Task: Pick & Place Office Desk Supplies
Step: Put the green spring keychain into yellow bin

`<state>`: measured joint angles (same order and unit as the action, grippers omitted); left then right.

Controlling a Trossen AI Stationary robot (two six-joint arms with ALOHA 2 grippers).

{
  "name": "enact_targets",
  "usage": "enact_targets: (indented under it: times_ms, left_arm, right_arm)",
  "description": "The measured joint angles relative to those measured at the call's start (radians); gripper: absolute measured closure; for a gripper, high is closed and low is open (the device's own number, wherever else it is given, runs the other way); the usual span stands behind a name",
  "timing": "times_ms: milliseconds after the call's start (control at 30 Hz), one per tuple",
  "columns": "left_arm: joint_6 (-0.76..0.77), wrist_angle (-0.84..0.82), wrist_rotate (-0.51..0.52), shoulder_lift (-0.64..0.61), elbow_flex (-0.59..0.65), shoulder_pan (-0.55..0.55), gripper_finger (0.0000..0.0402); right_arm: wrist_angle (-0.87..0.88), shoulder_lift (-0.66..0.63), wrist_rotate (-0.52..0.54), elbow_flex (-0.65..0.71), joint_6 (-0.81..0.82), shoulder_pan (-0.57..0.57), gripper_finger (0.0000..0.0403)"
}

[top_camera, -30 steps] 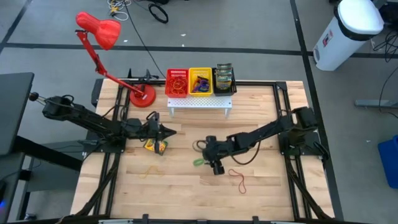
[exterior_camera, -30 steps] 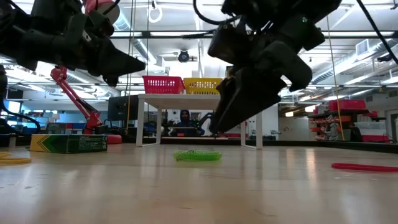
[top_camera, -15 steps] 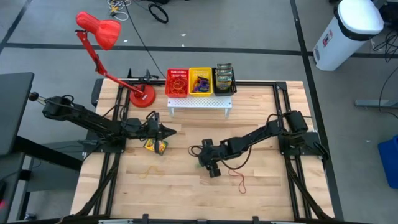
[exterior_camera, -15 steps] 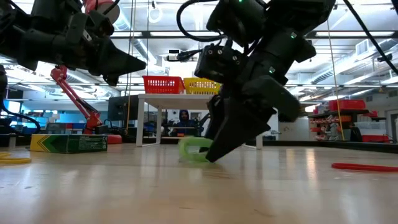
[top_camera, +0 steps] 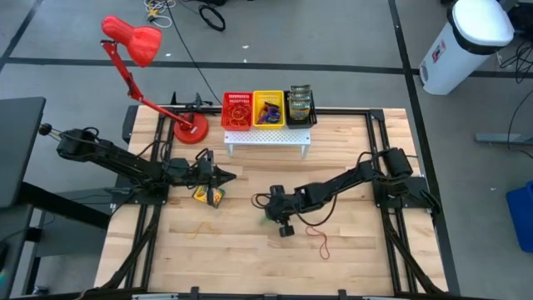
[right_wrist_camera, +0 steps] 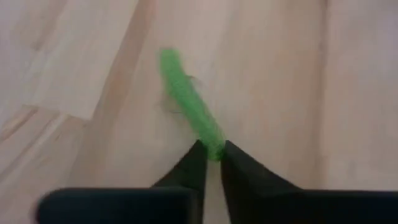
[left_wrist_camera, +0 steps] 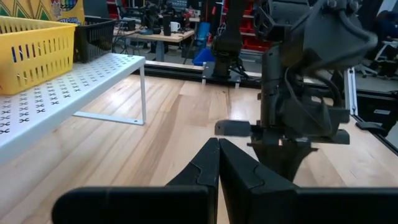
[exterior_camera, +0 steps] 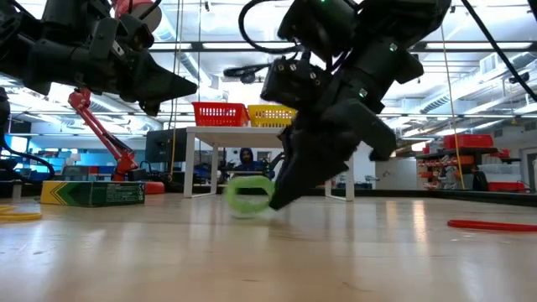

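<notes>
**Green band pinched at mid-table**

Where its fingertips meet, the right gripper (right_wrist_camera: pixel 211 152) clamps one end of a green rubber band (right_wrist_camera: pixel 186 99) low over the wooden table (top_camera: pixel 350 258). The left gripper (left_wrist_camera: pixel 217 152), fingers pressed together and empty, hangs above a crayon box (top_camera: pixel 208 196), away to the side.

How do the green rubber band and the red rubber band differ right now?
The green rubber band is pinched in the right hand and stands up off the table; the red rubber band lies flat, untouched. The green one is near the table's middle, the red one nearer the front edge. The green one is a thick, wide loop, the red one a thin loop.
</notes>
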<state>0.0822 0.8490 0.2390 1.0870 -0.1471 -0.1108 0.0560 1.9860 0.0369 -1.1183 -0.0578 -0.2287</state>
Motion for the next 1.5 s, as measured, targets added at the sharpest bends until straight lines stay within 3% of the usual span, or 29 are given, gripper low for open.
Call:
enact_targets:
  times_ms: [100,267,367,533,667,867,1100,1500]
  left_arm:
    - [0.0,0.0,0.001,0.0,0.0,0.0,0.039]
    - [0.0,0.0,0.0,0.0,0.0,0.0,0.039]
    - [0.0,0.0,0.001,0.0,0.0,0.0,0.039]
    - [0.0,0.0,0.0,0.0,0.0,0.0,0.039]
    - [0.0,-0.002,0.001,0.0,0.0,0.0,0.039]
    - [0.005,-0.011,-0.003,0.0,0.0,-0.001,0.039]
    - [0.003,-0.014,-0.006,0.0,0.0,-0.001,0.039]
    - [-0.037,-0.012,-0.01,0.0,-0.01,0.001,0.039]
  right_arm:
    - [-0.001,-0.031,0.029,0.0,0.0,0.0,0.0388]
    - [0.051,-0.151,0.065,-0.022,0.066,0.014,0.0376]
    - [0.15,-0.24,0.165,-0.077,0.073,0.039,0.0392]
    - [0.403,-0.305,0.36,-0.271,0.013,0.133,0.0389]
    - [0.513,-0.278,0.436,-0.442,-0.061,0.255,0.0396]
    - [0.643,-0.2,0.418,-0.6,-0.092,0.435,0.039]
    - [0.674,-0.121,0.388,-0.607,-0.105,0.528,0.0386]
    - [0.644,-0.12,0.399,-0.607,-0.116,0.536,0.0273]
